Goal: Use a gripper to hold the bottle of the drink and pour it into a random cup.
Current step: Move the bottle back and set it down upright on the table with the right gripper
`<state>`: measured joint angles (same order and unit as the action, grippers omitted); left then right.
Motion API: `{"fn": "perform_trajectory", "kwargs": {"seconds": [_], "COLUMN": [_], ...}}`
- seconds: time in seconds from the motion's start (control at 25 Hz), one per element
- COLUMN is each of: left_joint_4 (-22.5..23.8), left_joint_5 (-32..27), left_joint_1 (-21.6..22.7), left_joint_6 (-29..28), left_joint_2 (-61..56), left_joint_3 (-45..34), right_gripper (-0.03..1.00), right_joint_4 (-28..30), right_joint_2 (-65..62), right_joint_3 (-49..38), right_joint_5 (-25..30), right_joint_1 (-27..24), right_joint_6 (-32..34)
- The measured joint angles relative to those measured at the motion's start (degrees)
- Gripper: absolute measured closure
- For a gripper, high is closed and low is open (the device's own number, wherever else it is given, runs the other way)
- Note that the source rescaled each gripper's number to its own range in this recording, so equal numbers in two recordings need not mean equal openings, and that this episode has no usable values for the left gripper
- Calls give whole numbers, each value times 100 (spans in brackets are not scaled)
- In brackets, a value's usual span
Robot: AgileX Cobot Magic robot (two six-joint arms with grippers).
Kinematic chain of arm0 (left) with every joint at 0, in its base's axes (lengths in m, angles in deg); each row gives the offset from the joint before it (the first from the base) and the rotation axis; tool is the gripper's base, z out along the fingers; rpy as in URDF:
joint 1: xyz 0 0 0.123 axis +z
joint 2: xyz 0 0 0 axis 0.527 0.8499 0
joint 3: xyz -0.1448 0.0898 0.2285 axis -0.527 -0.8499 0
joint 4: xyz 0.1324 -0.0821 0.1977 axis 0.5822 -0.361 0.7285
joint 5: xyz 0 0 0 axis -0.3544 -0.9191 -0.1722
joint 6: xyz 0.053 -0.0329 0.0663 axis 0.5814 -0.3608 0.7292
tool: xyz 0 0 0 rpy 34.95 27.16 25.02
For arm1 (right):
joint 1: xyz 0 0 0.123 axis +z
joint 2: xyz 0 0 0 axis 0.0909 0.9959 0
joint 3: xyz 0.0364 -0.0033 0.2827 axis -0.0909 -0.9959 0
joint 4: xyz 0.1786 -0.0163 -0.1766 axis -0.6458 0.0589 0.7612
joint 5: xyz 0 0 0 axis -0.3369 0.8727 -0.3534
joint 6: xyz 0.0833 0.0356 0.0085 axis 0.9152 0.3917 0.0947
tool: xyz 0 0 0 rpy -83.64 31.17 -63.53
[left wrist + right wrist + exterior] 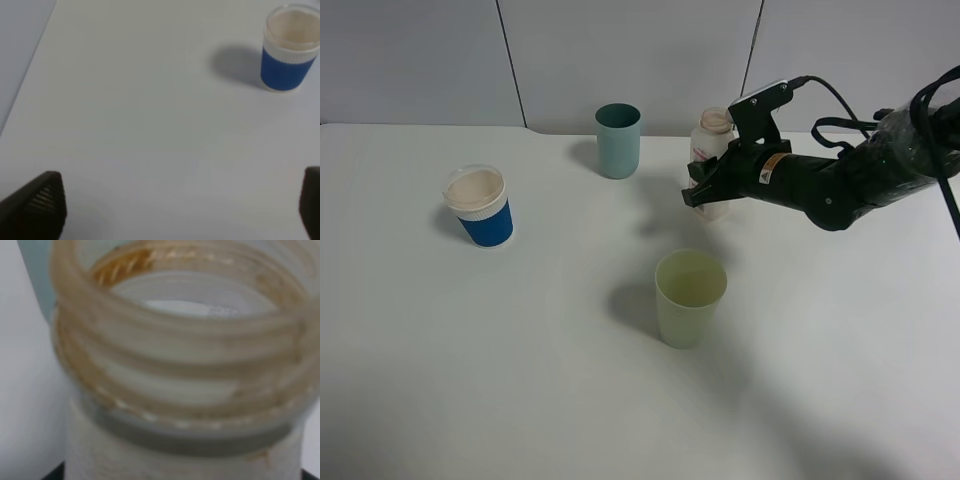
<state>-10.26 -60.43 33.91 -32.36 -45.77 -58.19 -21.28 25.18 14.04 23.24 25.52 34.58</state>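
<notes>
Nearest us on the smooth white counter (520, 380) stands a matte pale yellow-green cup (690, 297). Further back we see the right end effector (705, 190) clamped on the upright clear plastic bottle (712, 140), its ridged, threaded neck uncapped. Beyond stands the plain teal cup (618, 140). The left end effector (180, 205) has its ribbed fingers apart.

Smooth matt white table (570, 380). Clear plastic bottle (712, 135) with ribbed threaded neck, a bit cloudy and stained amber in the right wrist view. Matt teal cup (618, 141) and matt pale green cup (689, 298), both plastic-looking. Blue cup (480, 206) with ribbed white band. Black matt gripper (698, 193); ridged pads (45, 200) on left gripper (180, 210).
</notes>
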Motion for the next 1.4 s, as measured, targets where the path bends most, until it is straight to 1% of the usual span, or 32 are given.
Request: {"fn": "perform_trajectory", "kwargs": {"seconds": [0.32,0.56,0.92,1.04,1.08,1.28,1.32,1.4], "left_joint_4": [0,0,0,0,0,0,0,0], "left_joint_5": [0,0,0,0,0,0,0,0], "left_joint_1": [0,0,0,0,0,0,0,0], "left_joint_6": [0,0,0,0,0,0,0,0], "left_joint_2": [0,0,0,0,0,0,0,0], "left_joint_3": [0,0,0,0,0,0,0,0], "right_gripper": [97,97,97,97,96,85,81,68], "right_joint_4": [-5,-5,-5,-5,-5,-5,-5,-5], "right_joint_2": [0,0,0,0,0,0,0,0], "right_joint_3": [0,0,-22,-27,-27,-27,-27,-27], "right_joint_5": [23,144,150,246,253,264,284,284], "right_joint_1": [0,0,0,0,0,0,0,0], "right_joint_6": [6,212,238,238,238,238,238,238]}}
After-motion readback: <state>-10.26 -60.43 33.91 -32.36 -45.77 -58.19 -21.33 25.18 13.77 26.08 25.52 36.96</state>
